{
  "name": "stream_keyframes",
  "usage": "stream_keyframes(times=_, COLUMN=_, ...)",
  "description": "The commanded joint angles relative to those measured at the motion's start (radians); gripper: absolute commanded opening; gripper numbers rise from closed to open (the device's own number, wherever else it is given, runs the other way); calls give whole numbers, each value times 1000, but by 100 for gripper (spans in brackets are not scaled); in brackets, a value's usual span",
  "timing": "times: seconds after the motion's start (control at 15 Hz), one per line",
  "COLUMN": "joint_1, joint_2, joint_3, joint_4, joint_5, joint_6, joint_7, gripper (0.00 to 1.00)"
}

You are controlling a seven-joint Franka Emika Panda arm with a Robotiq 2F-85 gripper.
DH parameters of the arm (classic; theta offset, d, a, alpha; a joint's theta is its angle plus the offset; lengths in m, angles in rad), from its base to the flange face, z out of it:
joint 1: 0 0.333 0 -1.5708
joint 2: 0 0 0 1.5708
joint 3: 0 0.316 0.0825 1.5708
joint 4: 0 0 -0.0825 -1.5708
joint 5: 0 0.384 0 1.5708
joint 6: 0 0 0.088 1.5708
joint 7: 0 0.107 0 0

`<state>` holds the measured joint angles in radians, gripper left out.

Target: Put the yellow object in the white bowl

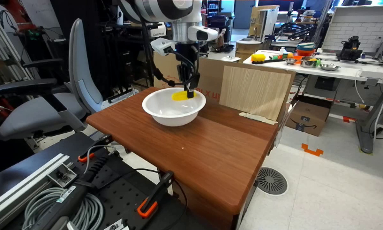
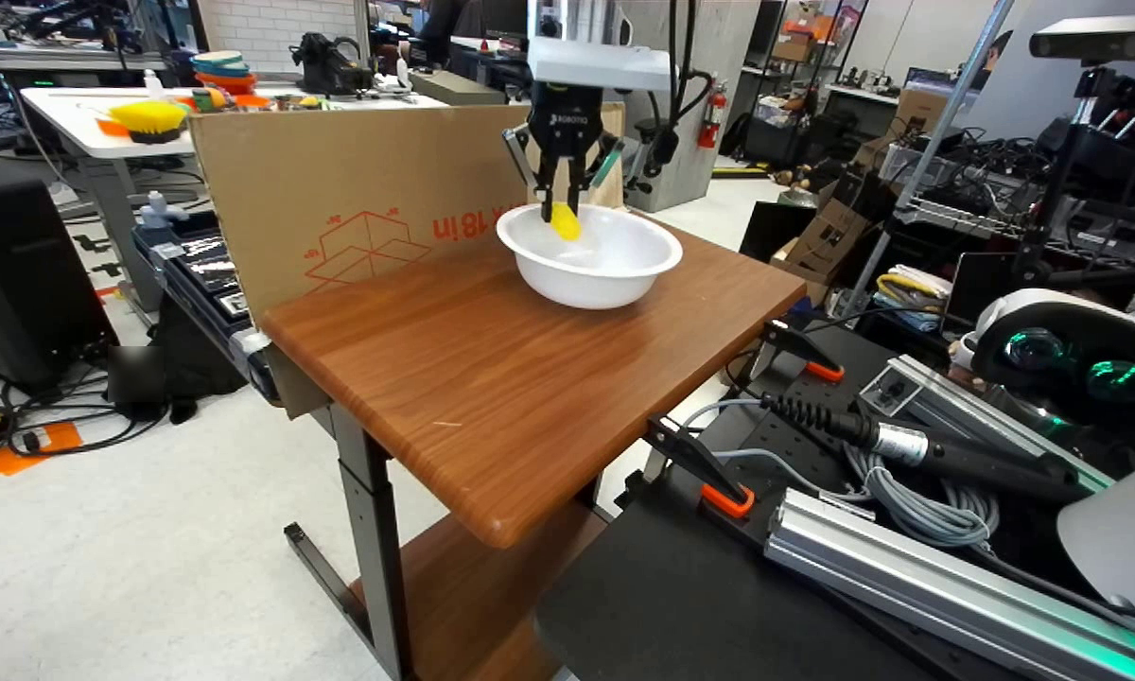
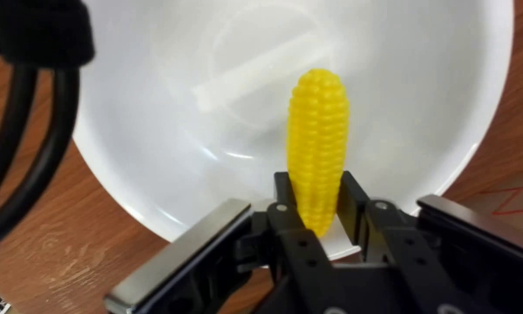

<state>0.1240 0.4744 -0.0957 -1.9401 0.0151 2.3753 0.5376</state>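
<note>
Yellow and beaded with moulded kernels, the corn cob is held in the pincer, whose black fingers are drawn in against its two sides, parted only by the cob itself. Its rounded end juts out past the fingertips, while the other end lies back between them. Beneath the pincer is the wide white bowl, upright on the brown wood-grain desk; the cob is over the opening of the bowl, with the fingers near the rim. Whether the cob touches the inner wall cannot be told. Above the pincer hangs the robot arm, and black cables curve past it, on the left in the wrist view. Behind the pincer, in both exterior views, stands a cardboard sheet with red print. In an exterior view, a pale wood-grain panel stands against that sheet to the right of the pincer, and a grey office chair is to its left. Well apart from the pincer, beyond the cardboard, a yellow-bristled brush lies on a white worktop. Nearer the camera than the pincer, black clamps sit at the desk's edge
</note>
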Motion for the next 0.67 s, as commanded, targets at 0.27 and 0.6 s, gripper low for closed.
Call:
stream_keyframes(times=0.27, joint_1=50, joint_2=16, joint_3=-6, joint_4=19, joint_5=-55, joint_6=-42, joint_7=45, gripper=55)
stream_keyframes(times=0.6, joint_1=45, joint_2=8, joint_3=-5, joint_4=15, joint_5=-48, joint_6=-54, joint_7=43, gripper=92)
